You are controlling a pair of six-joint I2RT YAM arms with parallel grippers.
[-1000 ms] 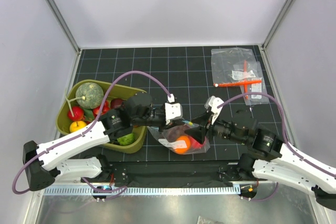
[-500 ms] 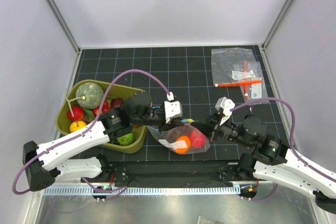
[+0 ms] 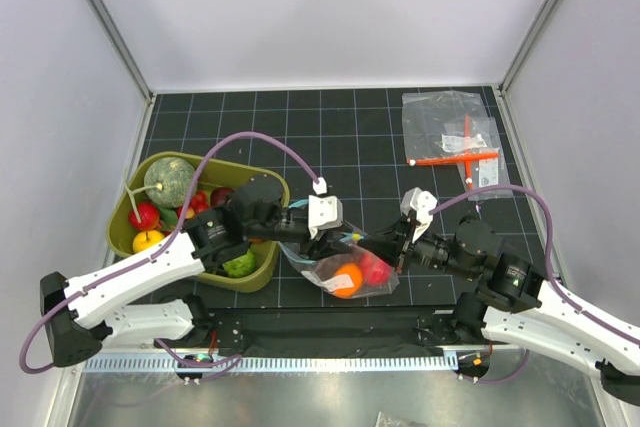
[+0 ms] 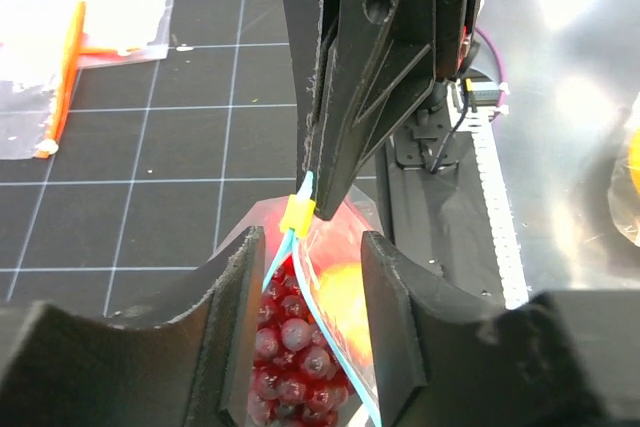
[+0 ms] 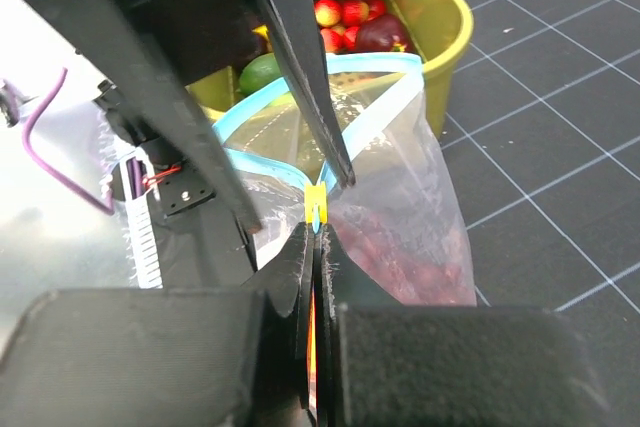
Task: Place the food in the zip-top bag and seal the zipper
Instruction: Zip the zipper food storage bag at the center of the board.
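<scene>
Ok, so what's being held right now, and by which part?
The right pincer is shut on the zip-top bag, pinching its zipper by the yellow tab. The left pincer stands open astride the mouth, gripping nothing.

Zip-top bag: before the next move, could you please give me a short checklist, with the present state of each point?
1. Food is inside the zip-top bag: ok. The grapes, an orange fruit and a red fruit show through it.
2. The right gripper is shut on the zipper at its yellow slider: ok.
3. The left gripper holds the bag: not ok. Its jaws stand open, one on each side of the mouth.
4. The zipper is sealed: not ok. Its two strips gape apart in the right wrist view.
5. The mouth is free of fruit: cannot tell. The grapes lie close under the strips.
</scene>
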